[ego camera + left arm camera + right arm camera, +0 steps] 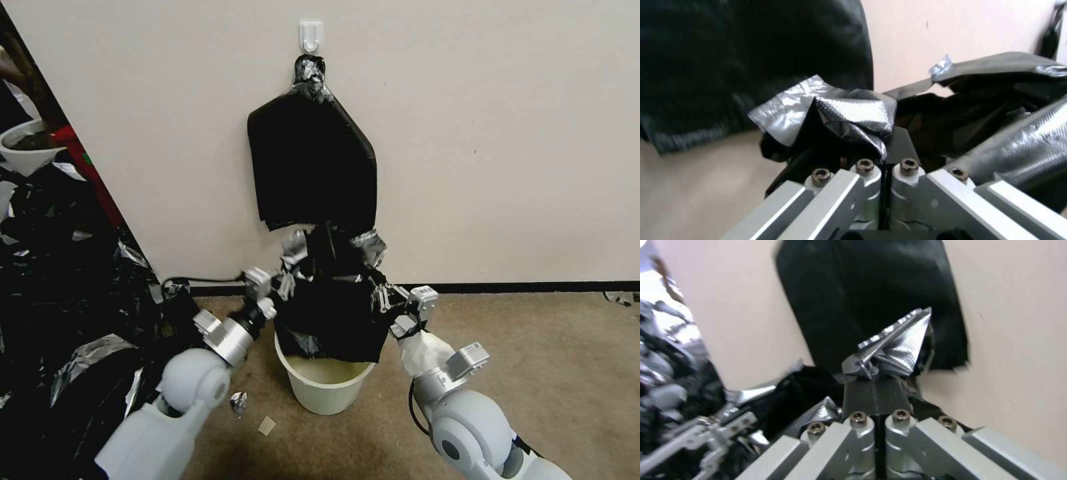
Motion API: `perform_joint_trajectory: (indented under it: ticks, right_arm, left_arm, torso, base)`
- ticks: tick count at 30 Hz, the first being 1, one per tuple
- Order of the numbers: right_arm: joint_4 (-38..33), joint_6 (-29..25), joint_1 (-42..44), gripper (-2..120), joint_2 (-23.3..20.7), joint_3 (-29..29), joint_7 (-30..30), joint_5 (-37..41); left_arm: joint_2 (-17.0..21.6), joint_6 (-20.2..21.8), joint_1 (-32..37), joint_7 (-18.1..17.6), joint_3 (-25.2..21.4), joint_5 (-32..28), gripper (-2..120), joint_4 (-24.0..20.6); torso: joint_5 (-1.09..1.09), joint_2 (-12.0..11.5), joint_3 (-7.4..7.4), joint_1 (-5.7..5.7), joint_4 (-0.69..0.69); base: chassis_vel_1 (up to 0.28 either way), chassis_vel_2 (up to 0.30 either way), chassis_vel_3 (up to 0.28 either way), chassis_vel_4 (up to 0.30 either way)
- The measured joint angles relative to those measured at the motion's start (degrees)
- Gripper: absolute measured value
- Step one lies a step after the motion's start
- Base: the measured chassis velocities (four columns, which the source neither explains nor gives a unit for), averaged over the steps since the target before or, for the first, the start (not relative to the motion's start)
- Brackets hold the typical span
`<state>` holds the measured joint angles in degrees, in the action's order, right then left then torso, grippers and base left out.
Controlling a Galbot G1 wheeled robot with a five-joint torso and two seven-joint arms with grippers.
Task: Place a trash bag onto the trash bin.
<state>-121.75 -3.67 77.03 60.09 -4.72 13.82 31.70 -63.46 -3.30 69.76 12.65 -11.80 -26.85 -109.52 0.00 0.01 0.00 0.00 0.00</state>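
So both arms are mid-job here: the left gripper [285, 283] and the right gripper [381, 298] each have their fingers pinched fully closed on an opposite edge of the trash bag [331, 313], holding it spread between them just above the trash bin [325, 379]. The wrist views back that up, with crinkled silvery film bunched at the closed fingertips on the left [849, 116] and on the right [891, 350]. The bag's lower part sags over the bin's far rim and hides it, but the near rim is bare and you can see down into the cream interior, so I'd say the bag isn't seated yet. My guess is the next move needs the mouth pulled wider and lowered so the film wraps outside the rim all the way round. Room is a bit tight: the wall [500, 133] sits right behind the bin, and the thick black bundle [310, 160] hanging from the hook [311, 35] dangles just above the bag. The heap of black plastic scraps [60, 300] crowds the left arm's side, while the carpet [547, 360] on the right is open.
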Motion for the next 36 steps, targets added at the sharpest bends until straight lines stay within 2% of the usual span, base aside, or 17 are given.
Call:
perform_joint_trajectory:
  ticks: [2,7,9,10,11,14,15,17,18,19,20,22,23,25,31,35,36]
  right_arm:
    - [0.1,2.5,0.3,0,-0.7,1.8,5.3,0.5]
    - [0.2,4.0,0.9,0,-2.0,3.9,10.2,1.4]
    - [-0.9,6.1,0.9,0,-3.9,5.8,15.2,2.7]
    - [-0.9,6.1,0.9,0,-3.9,5.8,15.2,2.7]
    - [-1.5,6.9,0.8,0,-4.4,6.2,16.4,3.1]
    - [-4.3,10.8,-0.2,0,-5.8,7.4,21.1,5.1]
    - [-4.3,10.8,-0.2,0,-5.8,7.4,21.1,5.1]
    - [-6.5,14.9,-1.3,0,-6.0,8.0,24.1,8.1]
    - [-8.5,20.1,-2.5,0,-6.2,8.2,26.7,11.8]
    - [-8.5,20.1,-2.5,0,-6.2,8.2,26.7,11.8]
    - [-9.4,22.9,-3.1,0,-6.3,8.2,27.7,13.8]
    - [-10.7,29.4,-5.0,0,-6.4,7.7,31.0,20.1]
    - [-10.7,29.4,-5.0,0,-6.4,7.7,31.0,20.1]
    - [-10.1,31.1,-5.4,0,-6.5,7.5,33.0,23.1]
    - [-9.3,31.4,-4.0,0,-8.5,8.9,34.6,24.4]
    - [-11.3,31.2,-2.2,0,-11.0,10.8,35.7,24.4]
    - [-11.3,31.2,-2.2,0,-11.0,10.8,35.7,24.4]
  left_arm:
    - [-0.3,1.3,0.5,-0.5,0.6,2.7,0,0.2]
    - [0.9,3.2,1.4,-1.9,1.1,5.0,0,-0.6]
    - [3.0,6.6,2.2,-5.9,2.8,5.4,0,-2.6]
    - [3.0,6.6,2.2,-5.9,2.8,5.4,0,-2.6]
    - [3.7,8.0,2.4,-7.5,3.4,5.3,0,-3.5]
    - [6.7,16.2,1.8,-15.8,5.8,1.2,0,-8.0]
    - [6.7,16.2,1.8,-15.8,5.8,1.2,0,-8.0]
    - [8.8,23.3,0.0,-21.3,6.8,-4.3,0,-11.2]
    - [10.7,30.5,-2.0,-25.3,7.5,-9.2,0,-13.6]
    - [10.7,30.5,-2.0,-25.3,7.5,-9.2,0,-13.6]
    - [11.6,33.7,-2.8,-26.6,7.8,-11.6,0,-14.6]
    - [14.1,43.5,-6.4,-30.2,8.7,-18.7,0,-16.2]
    - [14.1,43.5,-6.4,-30.2,8.7,-18.7,0,-16.2]
    - [14.8,46.1,-7.4,-32.6,10.0,-21.0,0,-16.0]
    - [15.3,46.5,-5.4,-37.5,12.3,-22.0,0,-16.2]
    - [16.4,46.2,-3.9,-42.6,12.6,-25.3,0,-18.6]
    - [16.4,46.2,-3.9,-42.6,12.6,-25.3,0,-18.6]
  torso:
    - [0.0,0.0,0.0,0.0,0.0]
    - [0.0,0.0,0.0,0.0,0.0]
    - [-0.01,0.0,0.0,0.0,0.0]
    - [-0.01,0.0,0.0,0.0,0.0]
    - [0.0,0.0,0.0,0.0,0.0]
    - [-0.01,0.0,0.0,0.0,0.01]
    - [-0.01,0.0,0.0,0.0,0.01]
    - [0.0,0.0,0.0,0.0,0.0]
    - [0.01,0.0,0.0,0.0,-0.01]
    - [0.01,0.0,0.0,0.0,-0.01]
    - [0.0,0.0,0.0,0.0,0.0]
    - [0.01,0.0,0.0,0.0,0.0]
    - [0.01,0.0,0.0,0.0,0.0]
    - [0.0,0.0,0.0,0.0,0.0]
    - [0.0,0.0,0.0,0.0,0.0]
    - [0.0,0.0,0.0,0.0,0.0]
    - [0.0,0.0,0.0,0.0,0.0]
  base:
    - [0.0,0.0,0.0,0.0]
    - [0.0,0.0,0.0,0.0]
    - [0.0,0.0,0.0,0.0]
    - [0.0,0.0,0.0,0.0]
    - [0.0,0.0,0.0,0.0]
    - [0.0,0.0,0.0,0.0]
    - [0.0,0.0,0.0,0.0]
    - [0.0,0.0,0.0,0.0]
    - [0.0,0.0,0.0,0.0]
    - [0.0,0.0,0.0,0.0]
    - [0.0,0.0,0.0,0.0]
    - [0.0,0.0,0.0,0.0]
    - [0.0,0.0,0.0,0.0]
    - [0.0,0.0,0.0,0.0]
    - [0.0,0.0,0.0,0.0]
    - [0.0,0.0,0.0,0.0]
    - [0.0,0.0,0.0,0.0]
